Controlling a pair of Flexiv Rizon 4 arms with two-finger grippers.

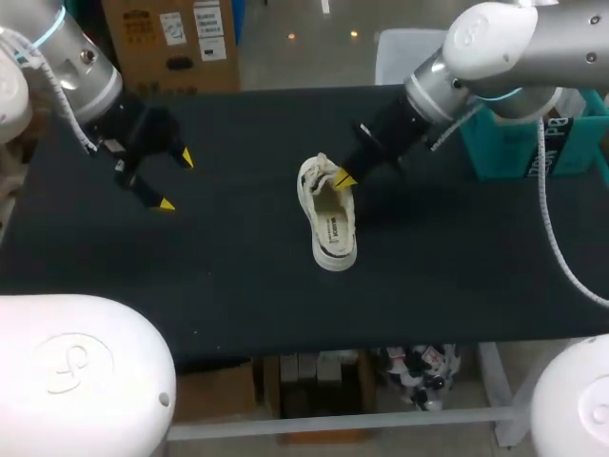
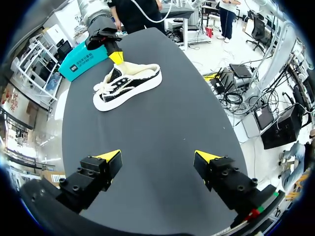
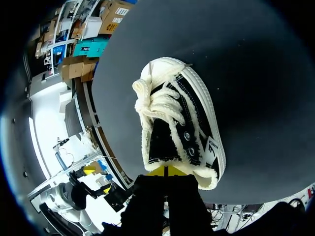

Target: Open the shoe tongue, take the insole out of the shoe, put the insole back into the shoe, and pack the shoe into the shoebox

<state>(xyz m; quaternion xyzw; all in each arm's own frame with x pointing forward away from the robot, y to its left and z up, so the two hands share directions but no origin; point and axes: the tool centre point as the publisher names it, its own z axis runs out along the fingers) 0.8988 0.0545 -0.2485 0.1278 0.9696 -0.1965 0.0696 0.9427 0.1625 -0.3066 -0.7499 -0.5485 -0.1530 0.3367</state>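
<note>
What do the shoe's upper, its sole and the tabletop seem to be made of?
The shoe has a black upper that looks like matte canvas, with fuzzy cream trim, perhaps fleece or frayed fabric. Its sole looks like smooth white rubber. The table has a matte black covering, likely cloth or a soft mat; no reflections show.

The work surface is a table (image 1: 238, 286) with a matte black top. It runs nearly the full width of the head view and reads as dark charcoal grey in both wrist views. Light falls on it evenly, with no glare and only soft, faint shadows on the surface. Below its near edge a white frame shows in the head view, with an upright leg (image 1: 496, 390) towards the right and a pale crossbar (image 1: 381, 420) running low between the supports.
</note>
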